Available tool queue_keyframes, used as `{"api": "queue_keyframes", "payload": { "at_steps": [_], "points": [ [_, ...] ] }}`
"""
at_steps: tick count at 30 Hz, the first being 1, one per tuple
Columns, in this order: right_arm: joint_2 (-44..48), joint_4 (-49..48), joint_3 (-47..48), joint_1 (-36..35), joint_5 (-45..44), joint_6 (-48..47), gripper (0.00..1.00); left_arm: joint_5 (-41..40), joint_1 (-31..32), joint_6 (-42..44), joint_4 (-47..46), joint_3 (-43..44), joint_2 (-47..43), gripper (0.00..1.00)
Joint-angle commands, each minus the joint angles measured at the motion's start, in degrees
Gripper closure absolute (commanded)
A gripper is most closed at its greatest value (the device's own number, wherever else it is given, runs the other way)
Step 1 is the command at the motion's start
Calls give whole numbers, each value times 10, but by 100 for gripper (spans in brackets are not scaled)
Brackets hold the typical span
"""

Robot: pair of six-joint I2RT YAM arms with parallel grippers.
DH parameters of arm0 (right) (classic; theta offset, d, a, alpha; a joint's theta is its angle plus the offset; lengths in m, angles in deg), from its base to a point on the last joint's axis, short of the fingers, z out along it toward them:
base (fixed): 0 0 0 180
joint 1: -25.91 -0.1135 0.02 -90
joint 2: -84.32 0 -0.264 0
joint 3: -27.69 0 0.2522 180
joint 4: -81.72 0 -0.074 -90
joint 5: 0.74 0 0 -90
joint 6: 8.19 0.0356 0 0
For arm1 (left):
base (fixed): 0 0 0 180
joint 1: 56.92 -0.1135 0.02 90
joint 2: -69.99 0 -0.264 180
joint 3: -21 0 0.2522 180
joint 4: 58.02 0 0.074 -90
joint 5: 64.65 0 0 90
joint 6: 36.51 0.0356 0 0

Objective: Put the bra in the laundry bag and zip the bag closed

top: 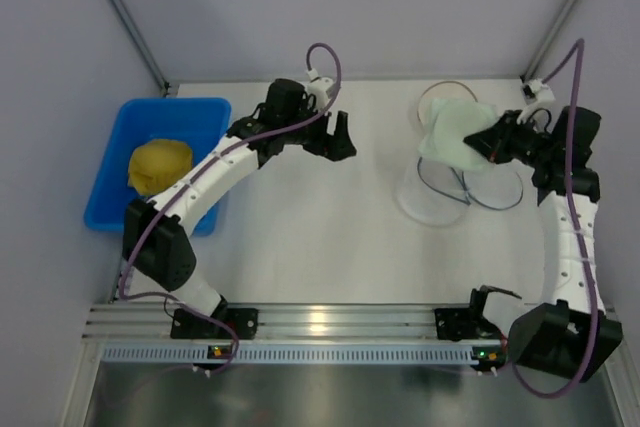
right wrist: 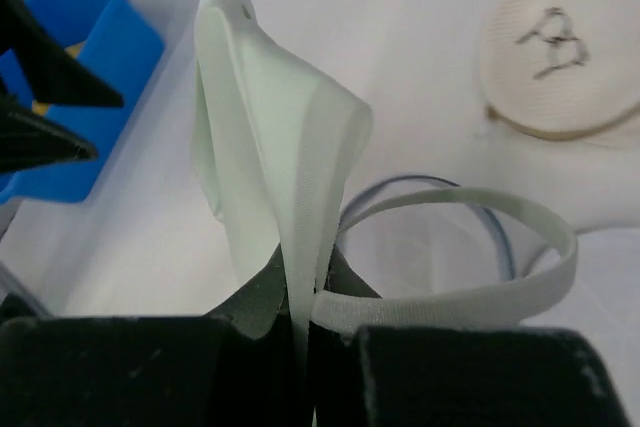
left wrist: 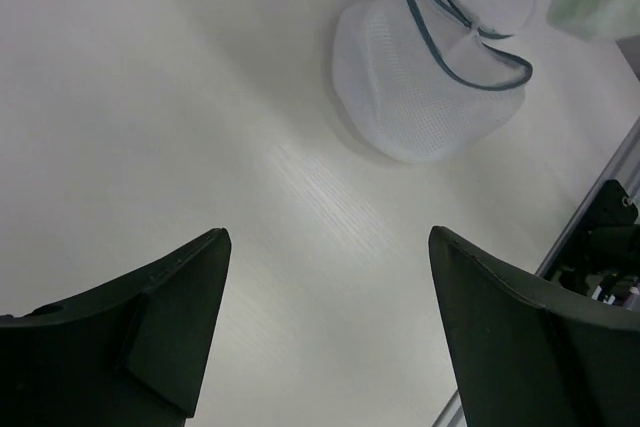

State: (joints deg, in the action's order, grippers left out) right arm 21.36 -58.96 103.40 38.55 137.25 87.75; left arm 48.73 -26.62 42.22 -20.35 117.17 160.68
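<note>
The right pincer (top: 492, 143) is clenched on the bra (top: 452, 131), holding it up over the far right of the bench (top: 320, 247). The laundry bag (top: 432, 199) lies just beside it, at about seven o'clock from that pincer. Its dark-rimmed mouth seems to open toward three o'clock, beneath the hanging cloth. The left pincer (top: 341, 137) stands released, well apart at nine o'clock, so the right arm is nearer.

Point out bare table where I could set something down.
Bare: the wide middle of the table, between the left gripper and the laundry bag, down to the front rail. Crowded: right rear, where bag, bra, right gripper and disc bunch together; the blue bin holds a yellow cloth.
</note>
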Motion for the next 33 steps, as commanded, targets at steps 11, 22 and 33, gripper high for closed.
{"api": "queue_keyframes", "payload": {
  "at_steps": [11,22,33],
  "points": [
    [12,-101,-134,162,-64,-18,100,26,146,-251,-110,94,191,20],
    [-19,-89,-105,199,-28,-48,100,19,194,-488,-326,134,326,28],
    [-66,-17,-89,193,55,-125,100,34,177,-491,-295,94,316,88]
  ]
}}
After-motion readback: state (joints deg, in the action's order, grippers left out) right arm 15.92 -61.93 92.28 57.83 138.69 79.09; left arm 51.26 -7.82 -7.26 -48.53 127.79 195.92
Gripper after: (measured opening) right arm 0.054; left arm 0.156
